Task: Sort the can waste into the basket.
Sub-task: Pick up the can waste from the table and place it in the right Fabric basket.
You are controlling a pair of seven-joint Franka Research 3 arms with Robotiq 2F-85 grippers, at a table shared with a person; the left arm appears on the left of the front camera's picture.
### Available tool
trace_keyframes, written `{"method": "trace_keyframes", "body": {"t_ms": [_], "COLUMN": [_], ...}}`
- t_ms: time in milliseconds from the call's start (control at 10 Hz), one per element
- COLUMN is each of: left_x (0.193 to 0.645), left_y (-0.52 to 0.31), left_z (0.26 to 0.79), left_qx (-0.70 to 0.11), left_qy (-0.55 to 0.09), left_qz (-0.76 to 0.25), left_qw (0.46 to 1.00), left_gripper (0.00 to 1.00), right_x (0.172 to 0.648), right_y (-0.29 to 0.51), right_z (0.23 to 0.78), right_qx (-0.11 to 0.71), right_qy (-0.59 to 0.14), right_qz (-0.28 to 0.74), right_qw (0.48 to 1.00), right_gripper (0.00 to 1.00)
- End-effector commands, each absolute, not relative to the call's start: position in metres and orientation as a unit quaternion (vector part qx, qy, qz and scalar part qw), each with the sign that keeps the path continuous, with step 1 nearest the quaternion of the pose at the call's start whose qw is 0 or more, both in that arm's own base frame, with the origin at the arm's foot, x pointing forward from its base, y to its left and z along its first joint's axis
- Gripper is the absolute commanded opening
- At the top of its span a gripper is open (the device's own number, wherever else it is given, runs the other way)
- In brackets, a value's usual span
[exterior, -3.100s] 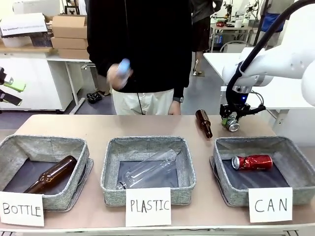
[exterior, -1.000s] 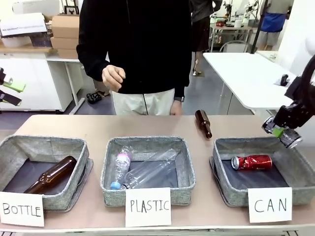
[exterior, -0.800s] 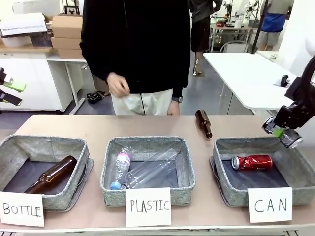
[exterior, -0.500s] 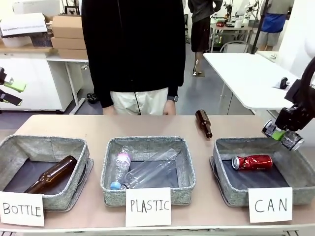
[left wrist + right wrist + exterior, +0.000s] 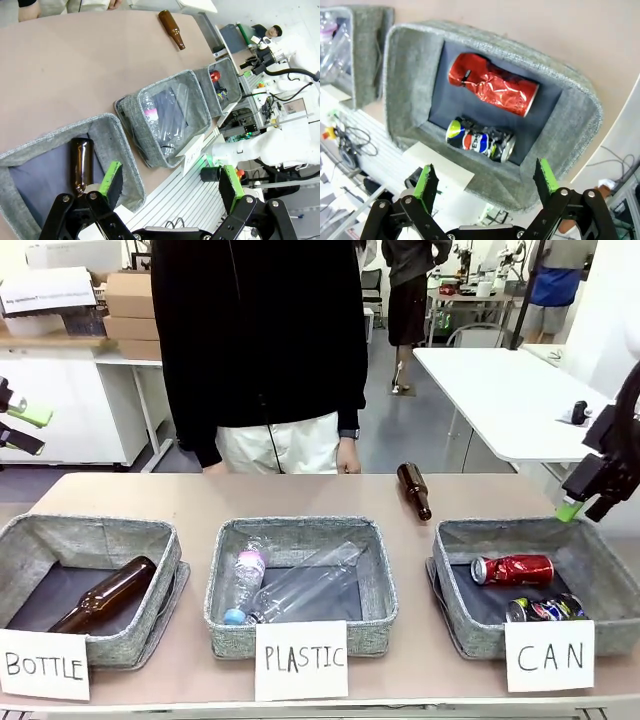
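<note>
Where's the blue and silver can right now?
In the front view the blue and silver can lies inside the CAN basket at the table's right end, just in front of the red can, near the sign side.

Your right claw [image 5: 590, 498] hangs at the right edge of the front view, its jaws spread wide and empty, one green pad [image 5: 568, 510] pointing down. Your left claw [image 5: 170, 185] is likewise wide open, holding nothing, raised at the far left [image 5: 18, 426].
</note>
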State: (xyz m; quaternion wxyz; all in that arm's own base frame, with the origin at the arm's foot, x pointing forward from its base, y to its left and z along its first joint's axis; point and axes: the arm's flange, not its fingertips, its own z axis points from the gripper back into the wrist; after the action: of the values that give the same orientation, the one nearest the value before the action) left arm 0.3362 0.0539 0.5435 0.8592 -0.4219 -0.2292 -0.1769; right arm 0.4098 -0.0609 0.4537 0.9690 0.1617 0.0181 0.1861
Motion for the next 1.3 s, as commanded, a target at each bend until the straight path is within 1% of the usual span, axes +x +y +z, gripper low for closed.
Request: {"method": "trace_keyframes", "body": {"t_ms": [0,100,200,300,400,500,600,700,800,900,1200], "left_x": [0.335,0.335,0.335,0.335,0.335,0.335,0.335,0.335,0.335,0.335,0.335], "left_y": [0.056,0.056,0.056,0.056,0.056,0.056,0.056,0.056,0.056,0.056,0.056], "left_z": [0.544,0.544,0.544,0.544,0.544,0.544,0.544,0.544,0.544,0.544,0.544], "left_qx": [-0.421,-0.421,-0.421,-0.421,-0.421,-0.421,-0.421,-0.421,-0.421,-0.421,-0.421], "left_qy": [-0.232,-0.232,-0.232,-0.232,-0.232,-0.232,-0.232,-0.232,-0.232,-0.232,-0.232], "left_qz": [-0.187,-0.187,-0.187,-0.187,-0.187,-0.187,-0.187,-0.187,-0.187,-0.187,-0.187], "left_qw": [0.857,0.857,0.857,0.857,0.857,0.857,0.857,0.857,0.857,0.857,0.857], "left_gripper": [1.00,1.00,1.00,1.00,1.00,1.00,1.00,1.00,1.00,1.00,1.00], "right_x": [0.410,0.410,0.409,0.400,0.387,0.377,0.374,0.376,0.379,0.373,0.373], "right_y": [-0.063,-0.064,-0.068,-0.075,-0.081,-0.091,-0.101,-0.105,-0.106,-0.104,-0.104], "right_z": [0.454,0.456,0.463,0.476,0.492,0.498,0.498,0.495,0.491,0.516,0.516], "right_qx": [0.184,0.195,0.259,0.359,0.490,0.569,0.621,0.633,0.623,0.512,0.512], "right_qy": [0.010,-0.002,-0.041,-0.176,-0.247,-0.267,-0.256,-0.245,-0.247,-0.199,-0.199], "right_qz": [0.201,0.200,0.191,0.193,0.132,0.110,0.098,0.100,0.081,0.082,0.082], "right_qw": [0.962,0.960,0.946,0.896,0.826,0.770,0.735,0.728,0.738,0.831,0.831], "right_gripper": [1.00,1.00,1.00,1.00,1.00,1.00,1.00,1.00,1.00,1.00,1.00]}}
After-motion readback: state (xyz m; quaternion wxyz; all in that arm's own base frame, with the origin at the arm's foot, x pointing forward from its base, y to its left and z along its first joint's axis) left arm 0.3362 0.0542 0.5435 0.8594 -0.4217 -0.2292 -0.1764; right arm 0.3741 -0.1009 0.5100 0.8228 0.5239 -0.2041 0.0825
